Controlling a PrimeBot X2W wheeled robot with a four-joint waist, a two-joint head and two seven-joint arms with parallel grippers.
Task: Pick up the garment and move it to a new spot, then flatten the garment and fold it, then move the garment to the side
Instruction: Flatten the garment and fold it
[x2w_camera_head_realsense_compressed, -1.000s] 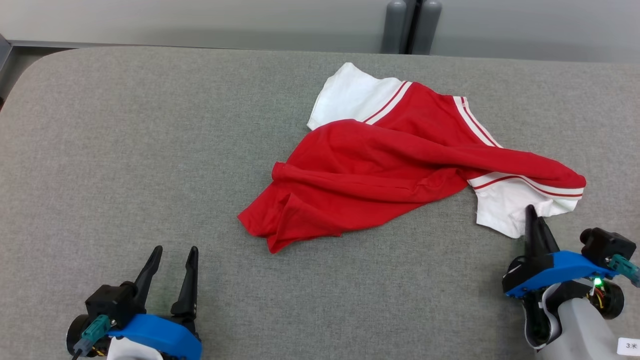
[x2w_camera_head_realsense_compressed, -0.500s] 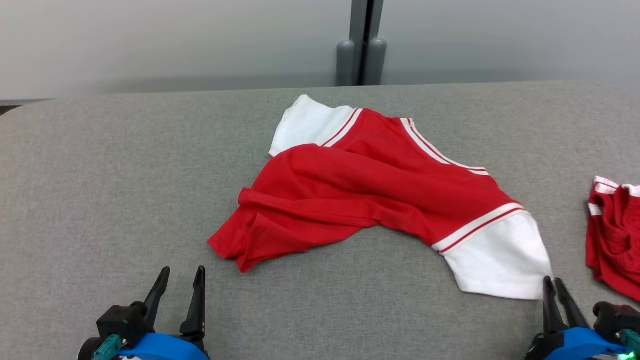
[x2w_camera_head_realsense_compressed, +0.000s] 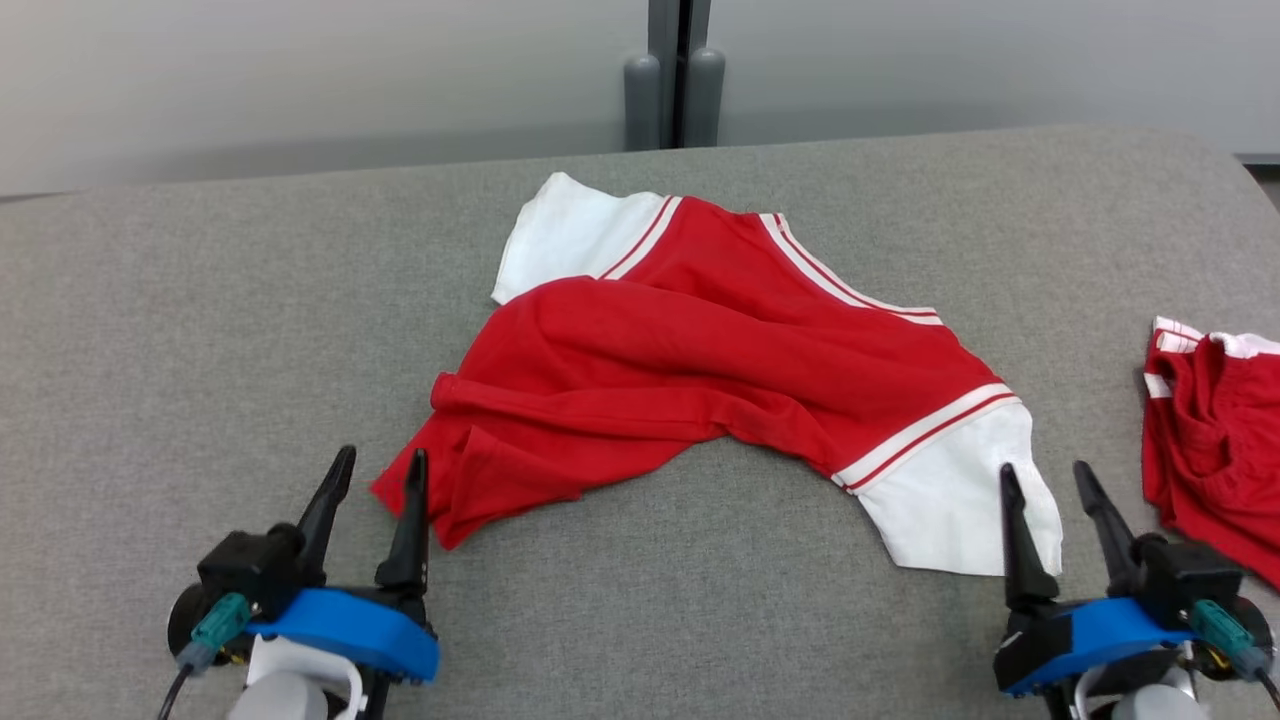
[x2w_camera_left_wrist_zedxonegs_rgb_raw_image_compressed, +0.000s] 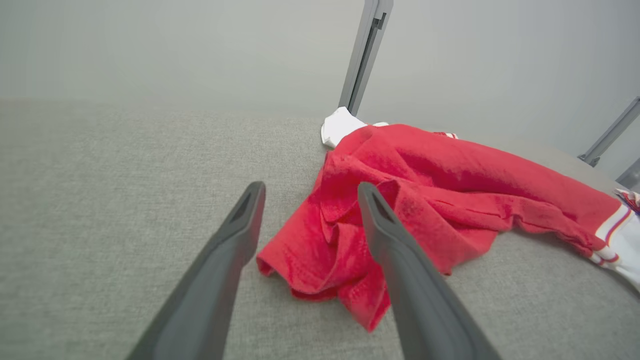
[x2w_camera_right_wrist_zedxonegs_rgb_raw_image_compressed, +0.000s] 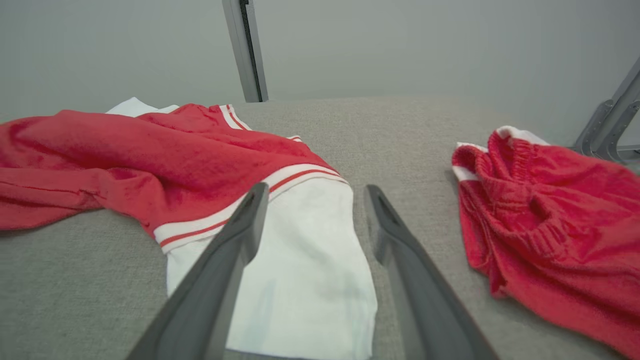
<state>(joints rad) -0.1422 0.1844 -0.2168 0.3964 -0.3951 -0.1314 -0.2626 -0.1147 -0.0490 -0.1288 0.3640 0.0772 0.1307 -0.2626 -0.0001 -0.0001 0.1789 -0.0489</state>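
- Ahead of the left fingers (x2w_camera_head_realsense_compressed: 413, 520), the shirt (x2w_camera_head_realsense_compressed: 700, 360) lies crumpled, its red corner showing between their spread tips; to their outer side the bench (x2w_camera_head_realsense_compressed: 200, 330) is bare.
- Between the two pairs of fingers, a bare strip of bench runs below the shirt's arched edge.
- The right fingers (x2w_camera_head_realsense_compressed: 1017, 540), spread apart, frame the white sleeve (x2w_camera_head_realsense_compressed: 950, 500) corner.
- Outside the right fingers lies a bunched red cloth (x2w_camera_head_realsense_compressed: 1215, 440), with a bare lane between it and the sleeve.
- Beyond the shirt, two grey posts (x2w_camera_head_realsense_compressed: 672, 95) stand behind the bench.
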